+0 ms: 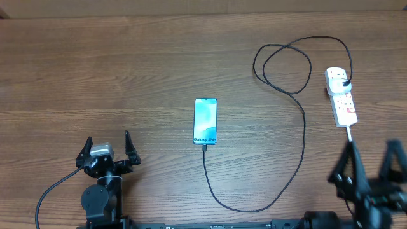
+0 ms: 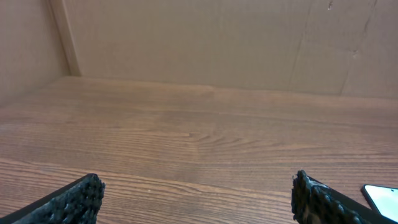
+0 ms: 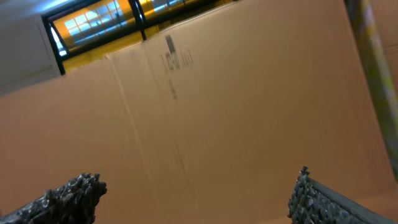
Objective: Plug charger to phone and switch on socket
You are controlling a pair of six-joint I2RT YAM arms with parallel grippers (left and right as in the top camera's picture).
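Phone (image 1: 205, 121) screen-up w/ charger (image 1: 304, 130) tip at its bottom edge, plug in socket (image 1: 343, 105) (switch unclear). Left gripper (image 1: 107, 143), right gripper (image 1: 372, 154) wide, empty, well apart from it: prob. cabling done.

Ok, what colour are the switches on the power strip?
Red switches on the white socket; clearest in the overhead view.

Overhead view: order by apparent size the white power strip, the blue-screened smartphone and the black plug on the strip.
1-2. White elongated power strip and slim blue-screened smartphone: about alike, no ranking.
3. Small black plug: clearly smallest.
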